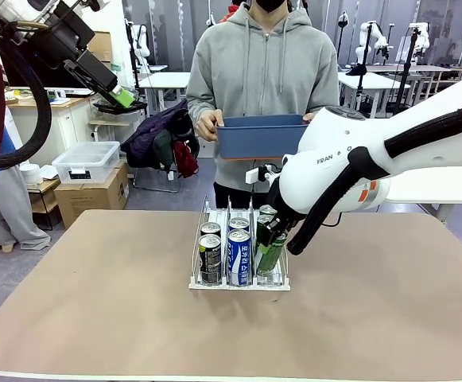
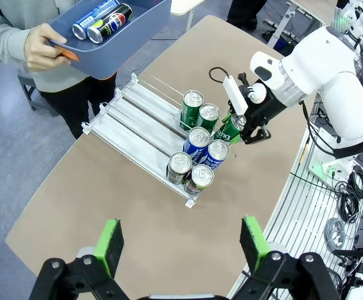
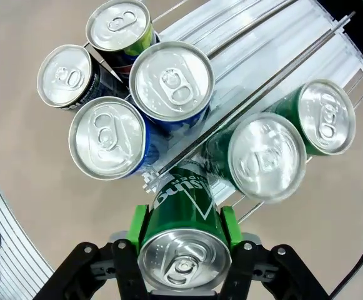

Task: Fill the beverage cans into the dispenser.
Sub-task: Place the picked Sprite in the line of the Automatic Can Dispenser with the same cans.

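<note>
At the front end of the clear plastic three-lane dispenser (image 1: 238, 284), right gripper (image 3: 182, 222) clamps a tilted green metal can (image 3: 179, 259); base contact unclear. Left gripper (image 2: 181, 242) spread wide, empty.

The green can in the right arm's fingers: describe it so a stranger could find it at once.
On the brown table stands a clear plastic three-lane dispenser with a white base. At the robot-side end of its right lane is a slim green metal can. Unlike the two upright green cans behind it, this one tilts, clamped between the right arm's green-padded fingers.
</note>
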`<move>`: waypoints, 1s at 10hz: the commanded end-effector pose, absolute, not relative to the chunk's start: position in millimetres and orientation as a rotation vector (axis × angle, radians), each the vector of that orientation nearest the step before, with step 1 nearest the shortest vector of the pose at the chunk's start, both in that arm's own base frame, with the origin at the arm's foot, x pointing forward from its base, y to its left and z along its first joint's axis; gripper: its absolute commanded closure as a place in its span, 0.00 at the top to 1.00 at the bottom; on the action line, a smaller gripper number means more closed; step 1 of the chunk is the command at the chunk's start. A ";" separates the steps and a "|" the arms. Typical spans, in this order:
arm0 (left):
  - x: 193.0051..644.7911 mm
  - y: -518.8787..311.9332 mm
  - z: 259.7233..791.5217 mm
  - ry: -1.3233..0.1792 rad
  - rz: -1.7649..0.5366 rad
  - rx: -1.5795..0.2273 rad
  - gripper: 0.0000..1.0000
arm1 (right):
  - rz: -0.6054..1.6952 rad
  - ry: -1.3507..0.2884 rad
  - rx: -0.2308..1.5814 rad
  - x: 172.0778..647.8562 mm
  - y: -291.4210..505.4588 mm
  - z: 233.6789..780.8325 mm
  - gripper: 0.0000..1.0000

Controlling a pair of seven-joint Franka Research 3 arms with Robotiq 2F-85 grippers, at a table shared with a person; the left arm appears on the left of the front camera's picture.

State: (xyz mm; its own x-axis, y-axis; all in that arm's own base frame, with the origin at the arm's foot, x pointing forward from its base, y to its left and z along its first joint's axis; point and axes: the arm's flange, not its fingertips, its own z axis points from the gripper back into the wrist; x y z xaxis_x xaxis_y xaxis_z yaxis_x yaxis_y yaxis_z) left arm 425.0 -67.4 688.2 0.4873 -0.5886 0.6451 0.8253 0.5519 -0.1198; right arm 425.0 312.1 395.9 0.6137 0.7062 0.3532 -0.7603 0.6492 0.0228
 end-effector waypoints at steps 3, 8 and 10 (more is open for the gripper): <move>424.3 -66.6 689.6 -0.574 -0.896 -0.451 1.00 | 0.875 -0.330 0.119 438.4 314.8 397.5 0.57; 424.3 -66.6 689.6 -0.574 -0.896 -0.451 1.00 | 0.896 -0.253 0.097 441.7 312.4 398.3 0.57; 424.3 -66.6 689.6 -0.574 -0.896 -0.451 1.00 | 0.912 -0.226 0.113 442.8 314.3 396.6 0.76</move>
